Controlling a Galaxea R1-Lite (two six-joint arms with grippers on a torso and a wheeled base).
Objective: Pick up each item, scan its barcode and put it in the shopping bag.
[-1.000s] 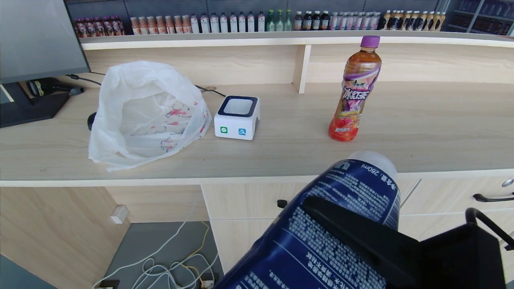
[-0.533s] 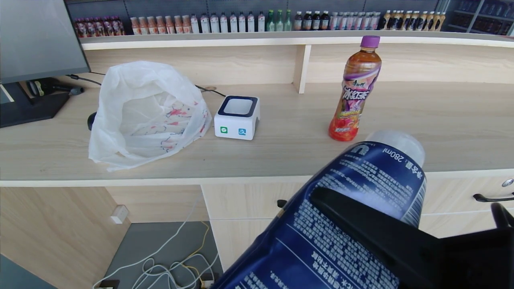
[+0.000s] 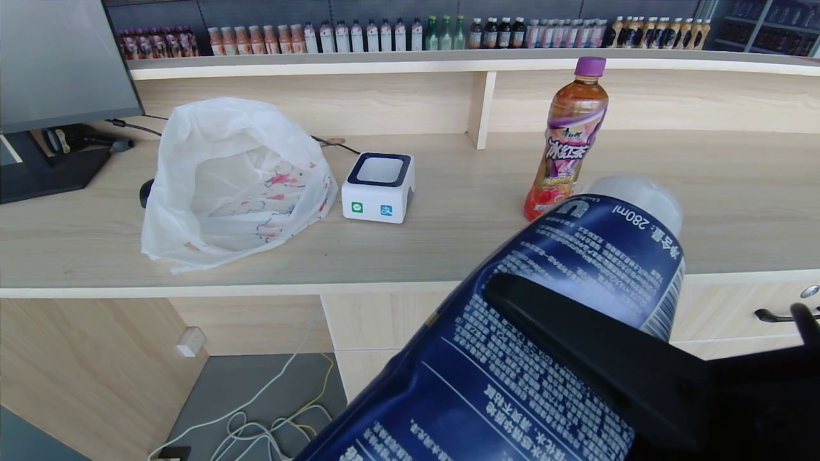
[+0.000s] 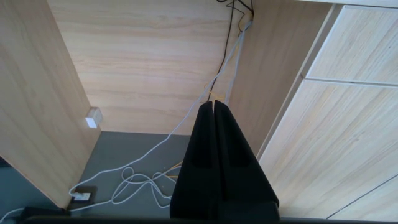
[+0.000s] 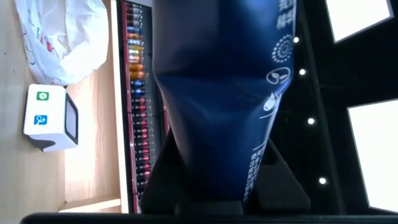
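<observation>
Right arm: we see it low at the right of the head view, close under the camera, with the right gripper [image 5: 221, 149] angled up toward the counter [image 3: 448, 250].
Right gripper state: its black fingers [image 3: 576, 333] pinch the blue bottle [image 3: 461, 371] from both sides of the body.
Blue bottle: it is tilted, with its white cap [image 3: 634, 195] pointing up and away from us. It hangs in the air in front of the counter's front edge, and we cannot tell how high it is above the top.
Left arm: the left gripper [image 4: 213, 109] hangs below the counter, in front of the open recess beside the drawer fronts and above the floor cables [image 4: 134, 183].
Left gripper state: its fingers are pressed together with nothing between them.
Scanner: the white scanner [image 3: 378, 187] sits on the counter, well to the left of the bottle's cap, window facing up.
Shopping bag: the shopping bag [image 3: 234, 182] slumps just left of the scanner with its mouth open toward us. We cannot tell whether the two touch.
Tea bottle: the tea bottle [image 3: 567, 147] stands upright, and the held bottle's cap hides part of its foot in the head view.
Room: the scanner and the tea bottle stand well apart, with counter top showing between them.
Edges: a raised back ledge and an upright divider [image 3: 480, 109] bound the far side, and a monitor [image 3: 61, 57] stands at the far left.
</observation>
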